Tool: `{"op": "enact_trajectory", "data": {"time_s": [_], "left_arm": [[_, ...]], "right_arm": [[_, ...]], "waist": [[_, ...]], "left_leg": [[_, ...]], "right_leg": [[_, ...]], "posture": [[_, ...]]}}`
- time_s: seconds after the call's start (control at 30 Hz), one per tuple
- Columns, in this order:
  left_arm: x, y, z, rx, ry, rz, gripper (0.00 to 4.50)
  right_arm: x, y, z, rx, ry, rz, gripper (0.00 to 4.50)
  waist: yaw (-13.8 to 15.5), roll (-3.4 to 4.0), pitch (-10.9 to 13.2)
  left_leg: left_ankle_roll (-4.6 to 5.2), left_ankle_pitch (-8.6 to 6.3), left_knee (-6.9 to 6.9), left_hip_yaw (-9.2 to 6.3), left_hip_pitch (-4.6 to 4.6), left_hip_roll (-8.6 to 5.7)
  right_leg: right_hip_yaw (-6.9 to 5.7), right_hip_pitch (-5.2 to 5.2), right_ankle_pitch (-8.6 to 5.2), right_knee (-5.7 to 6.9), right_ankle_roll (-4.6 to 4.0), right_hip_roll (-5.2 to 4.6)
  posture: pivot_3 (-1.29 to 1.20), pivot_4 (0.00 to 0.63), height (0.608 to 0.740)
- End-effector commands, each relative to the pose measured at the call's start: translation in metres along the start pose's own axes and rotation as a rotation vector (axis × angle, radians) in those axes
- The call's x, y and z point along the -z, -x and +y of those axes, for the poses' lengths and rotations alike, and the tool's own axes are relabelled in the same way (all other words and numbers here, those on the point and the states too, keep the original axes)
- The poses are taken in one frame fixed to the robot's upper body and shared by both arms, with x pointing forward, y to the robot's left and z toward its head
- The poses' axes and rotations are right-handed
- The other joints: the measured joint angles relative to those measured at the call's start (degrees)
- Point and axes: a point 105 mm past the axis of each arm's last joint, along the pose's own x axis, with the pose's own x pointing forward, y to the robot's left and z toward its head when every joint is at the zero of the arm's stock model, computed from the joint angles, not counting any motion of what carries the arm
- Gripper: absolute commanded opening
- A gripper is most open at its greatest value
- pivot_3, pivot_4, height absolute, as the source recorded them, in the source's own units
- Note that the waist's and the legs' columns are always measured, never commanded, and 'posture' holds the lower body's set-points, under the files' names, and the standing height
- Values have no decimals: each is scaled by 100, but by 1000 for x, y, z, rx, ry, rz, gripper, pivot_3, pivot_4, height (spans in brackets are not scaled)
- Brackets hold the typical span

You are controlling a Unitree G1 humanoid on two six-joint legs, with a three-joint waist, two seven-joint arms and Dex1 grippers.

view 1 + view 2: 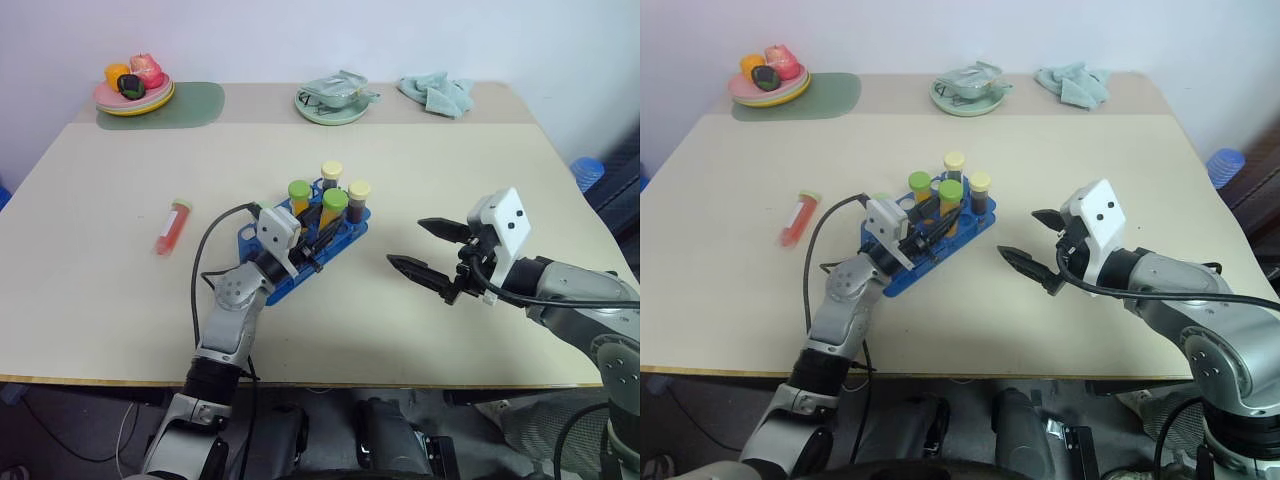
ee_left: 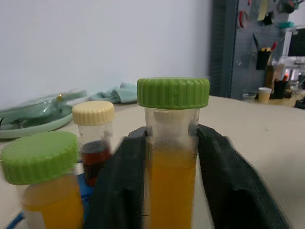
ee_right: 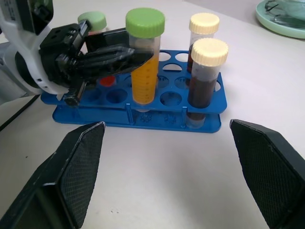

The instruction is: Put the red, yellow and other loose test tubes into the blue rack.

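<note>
Here the blue rack [image 1: 305, 245] sits near the middle of the beige table [image 1: 110, 300], closer to the near edge than the far one. Five capped tubes stand upright in it: two with yellow-orange liquid and green caps, two with dark brown liquid and pale yellow caps [image 3: 208, 72], and a red one with a pale green cap. The left gripper [image 3: 119, 52] reaches over the rack, and its two black fingers [image 2: 119, 191] flank the yellow-orange tube [image 2: 172, 157] that stands in a hole on the rack's near row. The fingers lie right beside the tube's wall on both sides; whether they press it or have let go, I cannot tell. The second yellow-orange tube [image 2: 45, 186] and a brown tube [image 2: 94, 138] stand just beyond it.

Another red tube [image 1: 172, 226] with a pale green cap lies flat on the table, well apart from the rack, toward the left edge.

The right gripper [image 1: 428, 250] hangs above the table to the right of the rack, its fingers spread wide and holding nothing.

Along the far edge are a plate of toy fruit [image 1: 134, 88] on a green mat [image 1: 195, 103], a pale green dish [image 1: 330, 100] with something clear in it, and a crumpled teal cloth [image 1: 437, 93].
</note>
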Motion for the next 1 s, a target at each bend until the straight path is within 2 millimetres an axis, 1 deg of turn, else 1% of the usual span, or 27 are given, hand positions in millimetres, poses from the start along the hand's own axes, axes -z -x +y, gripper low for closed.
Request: {"op": "enact_trajectory", "data": {"time_s": [0.03, 0.07, 0.1, 0.17, 0.3, 0.37, 0.4, 0.43, 0.5, 0.6, 0.67, 0.73, 0.8, 0.9, 0.97, 1.0], "left_arm": [[-6, -1, 3, -27, -21, -16, 3521], [-6, -1, 3, -28, -34, -10, 4068], [-5, -1, 3, -27, -44, -8, 4487], [-10, 2, 3, -21, -80, -22, 4487], [-29, 11, 3, 40, -71, -74, 4487], [-36, 15, 4, 64, -69, -80, 4487], [-39, 17, 8, 58, -106, -72, 4487], [-47, 20, 11, 78, -118, -82, 4487], [-69, 22, 19, 105, -133, -125, 4487], [-87, 19, 30, 100, -98, -151, 4487], [-99, 18, 41, 58, -105, -161, 4487], [-108, 21, 53, 51, -46, -151, 4487], [-109, 32, 61, 88, 12, -84, 4487], [-108, 55, 72, 131, 112, 8, 4487], [-113, 65, 86, 98, 170, 21, 4487], [-113, 71, 98, 59, 180, 36, 4487]], "right_arm": [[-15, 4, 2, 3, 54, -44, 4321], [-15, 3, 2, 4, 54, -44, 4321], [-15, 3, 2, 4, 53, -44, 4321], [-15, 3, 2, 3, 52, -46, 4321], [-15, 1, 2, -2, 51, -50, 4321], [-15, -1, 1, -6, 50, -52, 4321], [-15, -1, 1, -8, 49, -54, 4321], [-15, -2, 0, -12, 50, -55, 4321], [-16, -6, -2, -23, 48, -63, 4321], [-17, -12, -4, -40, 51, -72, 4321], [-18, -15, -5, -47, 55, -80, 4321], [-19, -18, -6, -57, 57, -89, 4321], [-19, -21, -7, -67, 60, -95, 4321], [-19, -24, -8, -78, 65, -105, 4321], [-19, -27, -9, -84, 68, -111, 4321], [-19, -28, -9, -87, 69, -115, 4321]], "waist": [[0, 0, 0], [0, 0, 0], [2, 0, 0], [-1, 0, 0], [-3, 0, 0], [-3, 0, 0], [-3, 1, 0], [-3, 1, 0], [-16, 0, 0], [-2, 3, -1], [2, 2, -1], [-2, 1, 0], [-35, 2, 0], [-71, 4, 0], [-54, 5, 0], [-43, 4, 0]], "left_leg": [[0, 0, 0, 0, 0, 0], [0, 0, 0, 0, 0, 0], [0, 0, 0, 0, 0, 0], [0, 0, 0, 0, 0, 0], [0, 0, -1, 0, 0, 0], [0, 0, -1, 0, 0, 0], [0, 0, -1, 0, 0, 0], [0, 0, 0, 0, 0, 0], [0, 0, -1, 0, 0, 1], [0, 0, 0, 0, 1, 2], [4, -2, 2, 0, 0, 1], [6, -4, 2, 0, 0, 1], [6, -4, 1, 0, 0, 1], [5, -3, -2, 1, 0, 3], [5, -3, -1, 1, 1, 3], [5, -3, 0, 1, 1, 3]], "right_leg": [[0, 0, 0, 0, 0, 0], [0, 0, 0, 0, 0, 0], [0, 0, 0, 0, 0, 0], [0, 0, 0, 0, 0, 0], [0, -1, 0, 0, 0, 0], [0, -1, 0, 0, 0, 0], [0, -1, 0, 0, 0, 0], [0, 0, 0, 0, 0, 0], [0, -1, 0, 0, 0, 1], [0, 0, 0, 0, 0, 2], [-1, 2, 0, -3, 0, 2], [-1, 3, 0, -7, 1, 2], [-1, 1, 0, -7, 1, 3], [1, -3, 0, -3, 1, 5], [1, -3, 0, -2, 1, 6], [1, -2, 0, -2, 1, 5]], "posture": [[0, 150, 740], [0, 150, 740], [0, 150, 740], [0, 150, 740], [0, 150, 740], [0, 150, 740], [0, 150, 740], [0, 150, 740], [0, 150, 740], [0, 150, 740], [0, 150, 740], [0, 150, 740], [0, 150, 740], [0, 150, 740], [0, 150, 740], [0, 150, 740]]}}
